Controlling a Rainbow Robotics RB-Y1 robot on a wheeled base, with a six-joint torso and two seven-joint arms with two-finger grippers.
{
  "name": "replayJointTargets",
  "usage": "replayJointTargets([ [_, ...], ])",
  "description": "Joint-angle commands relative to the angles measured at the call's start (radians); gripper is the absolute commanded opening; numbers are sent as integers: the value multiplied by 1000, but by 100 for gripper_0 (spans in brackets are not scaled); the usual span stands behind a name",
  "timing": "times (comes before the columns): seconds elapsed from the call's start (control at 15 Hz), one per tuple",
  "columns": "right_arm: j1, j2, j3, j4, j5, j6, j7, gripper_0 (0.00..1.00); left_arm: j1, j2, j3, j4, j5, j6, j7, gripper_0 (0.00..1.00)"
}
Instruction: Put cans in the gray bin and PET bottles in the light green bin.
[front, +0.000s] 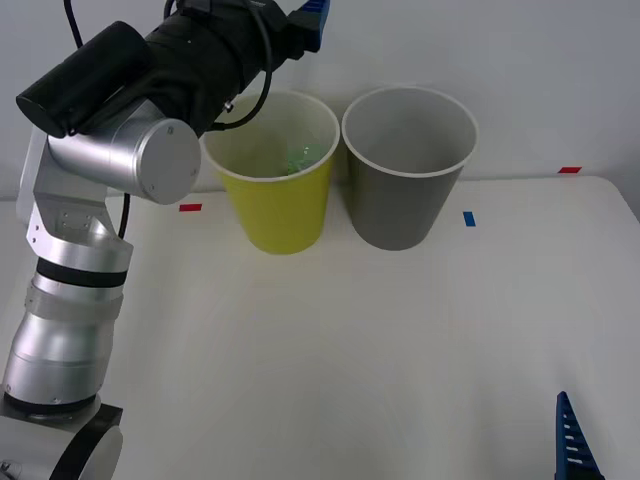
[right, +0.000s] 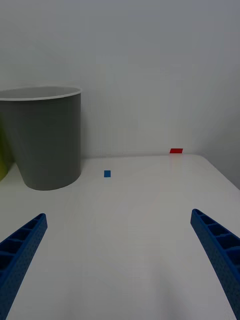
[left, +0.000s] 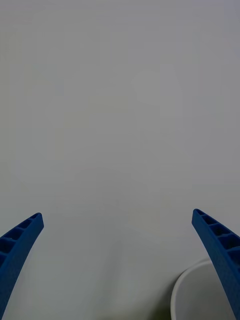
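Parked low, well in front of the gray bin (front: 409, 165), the right gripper (right: 120, 265) waits spread, while the left gripper (left: 120, 260), fingers apart above the light green bin (front: 275, 195) with the PET bottle (front: 298, 158) inside, should draw back to the left, already clear of the rim.

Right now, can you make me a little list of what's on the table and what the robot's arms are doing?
table: white table with small red and blue tape marks
light green bin: light green bin stands upright at the back, left of the gray one
gray bin: gray bin upright beside it, the two almost touching
bottle: something green shows inside the light green bin, too hidden to name
left gripper: left gripper raised above the light green bin, open, empty
right gripper: right gripper low over the table's near right, open, empty
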Motion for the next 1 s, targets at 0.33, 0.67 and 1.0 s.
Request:
replayJointTargets([
  [0.33, 0, 0, 0, 0, 0, 0, 0, 100, 88, 57, 51, -201, 65, 157, 17, 100],
  [0.67, 0, 0, 0, 0, 0, 0, 0, 100, 250, 66, 108, -353, 78, 174, 11, 100],
  [1.0, 0, 0, 0, 0, 0, 0, 0, 100, 470, 101, 153, -516, 117, 174, 16, 100],
])
